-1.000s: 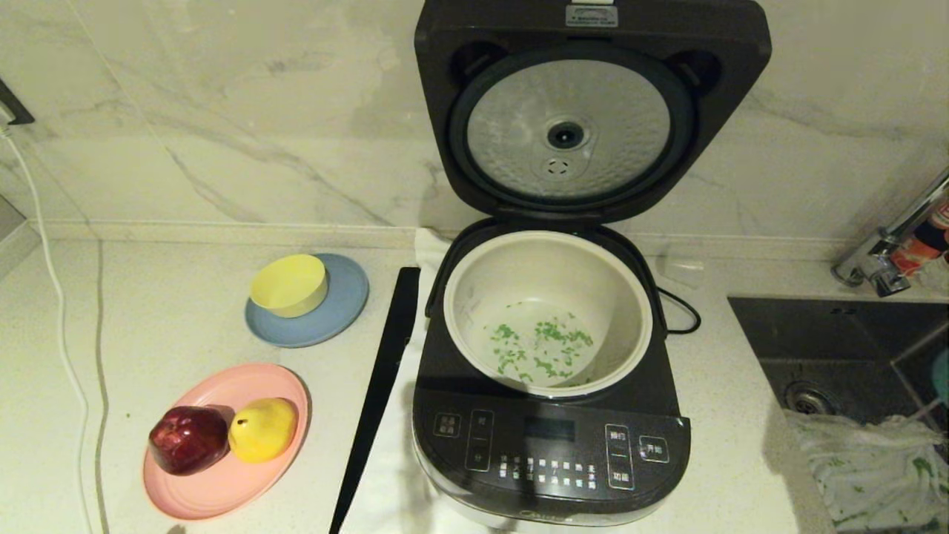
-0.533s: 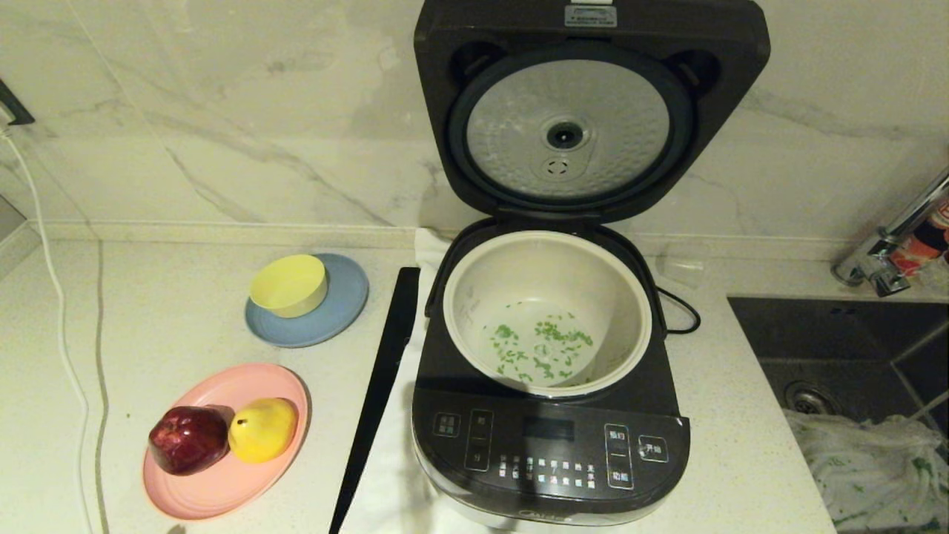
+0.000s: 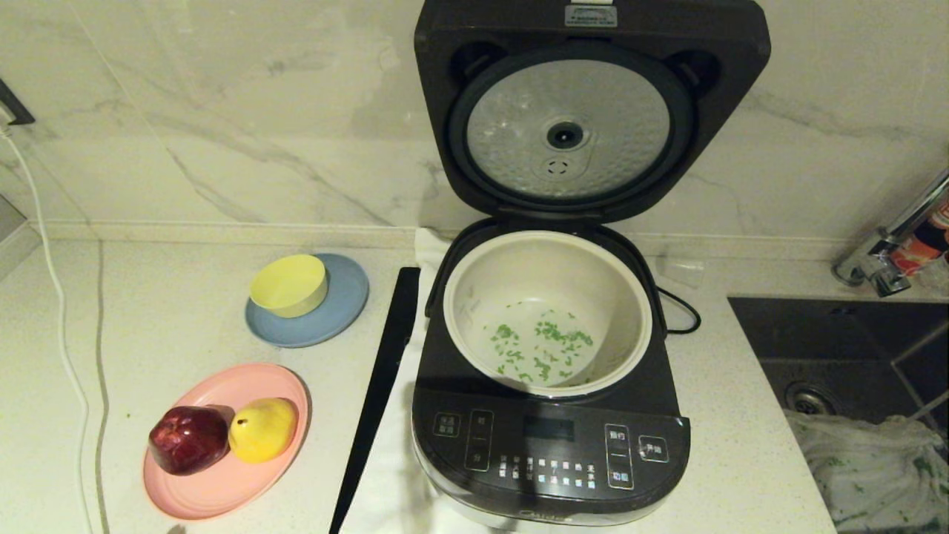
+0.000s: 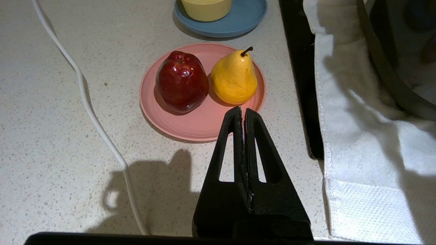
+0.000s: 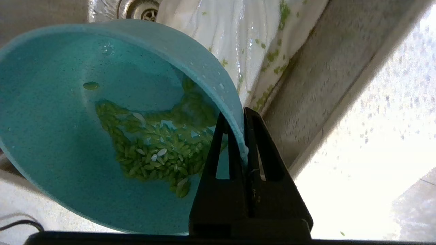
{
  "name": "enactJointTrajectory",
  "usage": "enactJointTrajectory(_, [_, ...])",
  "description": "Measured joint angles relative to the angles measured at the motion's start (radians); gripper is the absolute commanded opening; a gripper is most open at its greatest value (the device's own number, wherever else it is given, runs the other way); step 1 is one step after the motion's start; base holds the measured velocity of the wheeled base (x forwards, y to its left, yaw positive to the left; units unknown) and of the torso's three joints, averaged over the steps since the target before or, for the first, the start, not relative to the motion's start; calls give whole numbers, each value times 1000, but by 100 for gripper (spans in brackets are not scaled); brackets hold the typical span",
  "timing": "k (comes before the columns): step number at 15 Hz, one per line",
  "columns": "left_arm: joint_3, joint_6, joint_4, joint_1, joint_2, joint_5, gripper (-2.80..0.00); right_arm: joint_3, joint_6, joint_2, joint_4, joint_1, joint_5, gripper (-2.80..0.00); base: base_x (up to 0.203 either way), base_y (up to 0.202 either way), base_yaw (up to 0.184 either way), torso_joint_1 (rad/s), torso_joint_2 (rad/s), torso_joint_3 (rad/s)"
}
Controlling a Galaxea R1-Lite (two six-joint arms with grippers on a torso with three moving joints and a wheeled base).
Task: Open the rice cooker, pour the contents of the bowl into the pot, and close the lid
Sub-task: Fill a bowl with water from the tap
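Bowl (image 5: pixel 68 136) rim pinched in right claw (image 5: pixel 243 114), unseen overhead

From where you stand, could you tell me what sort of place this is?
Most likely a home kitchen. An open rice cooker stands on a speckled countertop against a marble-look wall, with a dark sink and chrome tap to its right. A plate of fruit sits to its left.

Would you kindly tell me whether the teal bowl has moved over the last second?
Yes. The bowl showed over the sink at the head view's right border, then left it rightward, pinched by the right tool.
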Motion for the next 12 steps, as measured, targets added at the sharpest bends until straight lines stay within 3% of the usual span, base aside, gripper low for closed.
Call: enactJointTrajectory(12, [0,0,0,0,0,0,-280,-190,34,116,7,52,-1,-280,0,0,0,0,0,0])
